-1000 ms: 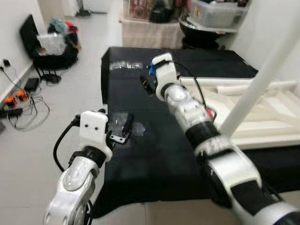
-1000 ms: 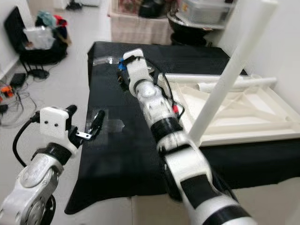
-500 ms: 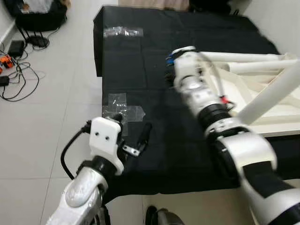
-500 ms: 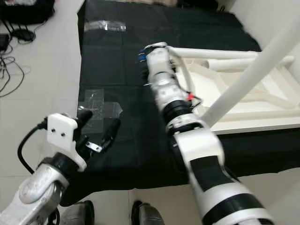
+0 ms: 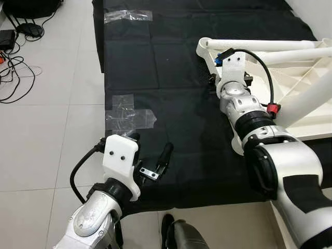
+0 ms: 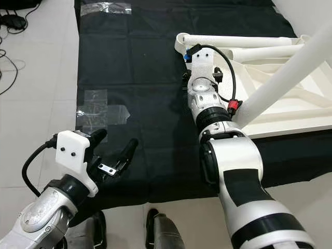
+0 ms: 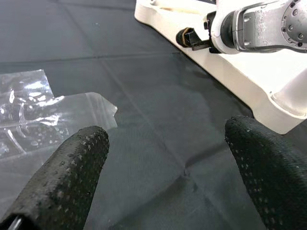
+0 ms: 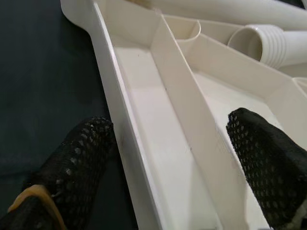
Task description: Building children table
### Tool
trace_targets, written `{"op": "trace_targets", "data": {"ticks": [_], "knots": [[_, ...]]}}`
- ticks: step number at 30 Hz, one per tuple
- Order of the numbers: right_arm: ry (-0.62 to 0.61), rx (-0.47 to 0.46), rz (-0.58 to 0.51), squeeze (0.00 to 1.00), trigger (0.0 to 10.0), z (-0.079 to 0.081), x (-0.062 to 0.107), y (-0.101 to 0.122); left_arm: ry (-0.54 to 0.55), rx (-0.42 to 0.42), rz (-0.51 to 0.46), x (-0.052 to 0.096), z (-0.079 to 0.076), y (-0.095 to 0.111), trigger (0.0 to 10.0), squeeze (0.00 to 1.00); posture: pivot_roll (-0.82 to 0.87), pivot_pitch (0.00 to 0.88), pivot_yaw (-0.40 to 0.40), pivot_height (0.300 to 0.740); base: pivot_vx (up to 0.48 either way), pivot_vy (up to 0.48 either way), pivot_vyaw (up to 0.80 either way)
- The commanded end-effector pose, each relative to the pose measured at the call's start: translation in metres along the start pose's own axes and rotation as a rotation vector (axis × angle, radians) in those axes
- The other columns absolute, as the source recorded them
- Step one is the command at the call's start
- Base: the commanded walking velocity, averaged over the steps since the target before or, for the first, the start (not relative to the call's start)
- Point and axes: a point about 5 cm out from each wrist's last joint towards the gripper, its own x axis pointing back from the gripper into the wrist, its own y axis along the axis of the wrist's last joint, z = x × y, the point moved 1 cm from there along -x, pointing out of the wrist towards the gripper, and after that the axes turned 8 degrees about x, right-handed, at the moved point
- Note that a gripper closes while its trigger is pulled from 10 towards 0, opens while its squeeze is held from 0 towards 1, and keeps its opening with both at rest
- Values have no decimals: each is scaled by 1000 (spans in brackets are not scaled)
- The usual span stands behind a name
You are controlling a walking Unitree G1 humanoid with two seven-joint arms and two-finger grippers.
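The right claw (image 8: 168,158), fingers apart, straddled the upturned white tabletop's rim (image 8: 120,120) to grip it; the left claw (image 5: 153,161) hovered open over the black cloth (image 5: 171,93).

readable text: none | labels/brands/numbers: none, as far as these blurred views allow

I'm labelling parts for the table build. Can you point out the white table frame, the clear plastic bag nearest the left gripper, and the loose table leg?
white table frame (image 8: 158,115): right wrist view, inner rib.
clear plastic bag (image 5: 127,111): left eye view, bag's middle.
table leg (image 6: 282,78): right eye view, mid-shaft.
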Motion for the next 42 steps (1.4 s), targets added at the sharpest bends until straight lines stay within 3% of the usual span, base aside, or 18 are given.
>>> {"op": "trace_targets", "data": {"ticks": [1, 13, 15, 17, 20, 25, 26, 27, 29, 30, 31, 32, 37, 38, 39, 40, 42], "knots": [[17, -11, 59, 0, 10000, 3, 0, -16, -8, 12, 13, 3, -5, -1, 10000, 0, 22, 335, -161, 740, 0, 0, 0], [163, 51, 73, 0, 10000, 26, 4, -23, 1, 8, 18, 2, -4, 1, 10000, 0, 25, 334, -162, 740, 0, 0, 0], [316, 118, 127, 0, 10000, 43, 9, -38, 42, -34, 17, 1, 1, 1, 10000, 0, 18, 337, -162, 740, 0, 0, 0], [374, 122, 155, 0, 10000, 48, 12, -44, 77, -60, 3, 1, 6, 4, 10000, 0, 18, 337, -162, 740, 0, 0, 0], [425, 144, 184, 0, 10000, 50, 13, -51, 129, -71, -35, 0, 14, 13, 10000, 0, 11, 338, -169, 740, 0, 0, 0], [442, 90, 241, 0, 10000, 47, 14, -59, 173, -68, -71, -2, 22, 21, 10000, 0, 7, 338, -172, 740, 0, 0, 0], [435, 82, 248, 0, 4902, 43, 13, -61, 182, -77, -78, -2, 24, 22, 10000, 0, 3, 337, -171, 740, 0, 0, 0], [437, 65, 254, 0, 8235, 41, 12, -61, 188, -83, -79, -2, 26, 23, 10000, 0, 3, 336, -169, 740, 0, 0, 0], [437, 65, 254, 0, 8235, 41, 12, -61, 188, -83, -79, -2, 26, 23, 10000, 0, 3, 336, -169, 740, 0, 0, 0], [443, 55, 255, 0, 4863, 40, 12, -61, 188, -95, -77, -2, 26, 22, 10000, 0, 2, 335, -172, 740, 0, 0, 0], [443, 55, 255, 0, 4863, 40, 12, -61, 188, -95, -77, -2, 26, 22, 10000, 0, 2, 335, -172, 740, 0, 0, 0], [483, 80, 252, 0, 0, 41, 13, -61, 187, -104, -73, -2, 27, 22, 10000, 0, 4, 334, -175, 740, 0, 0, 0], [548, 125, 240, 0, 0, 43, 14, -60, 189, -104, -72, -1, 27, 22, 10000, 0, 4, 334, -175, 740, 0, 0, 0], [618, 184, 214, 0, 0, 45, 16, -58, 192, -106, -73, -1, 28, 22, 10000, 0, 4, 333, -173, 740, 0, 0, 0], [618, 184, 214, 0, 0, 45, 16, -58, 192, -106, -73, -1, 28, 22, 10000, 0, 4, 333, -173, 740, 0, 0, 0], [731, 239, 156, 0, 0, 47, 18, -51, 193, -112, -74, -2, 30, 23, 10000, 0, -1, 333, -170, 740, 0, 0, 0], [731, 239, 156, 0, 0, 47, 18, -51, 193, -112, -74, -2, 30, 23, 10000, 0, -1, 333, -170, 740, 0, 0, 0]]}}
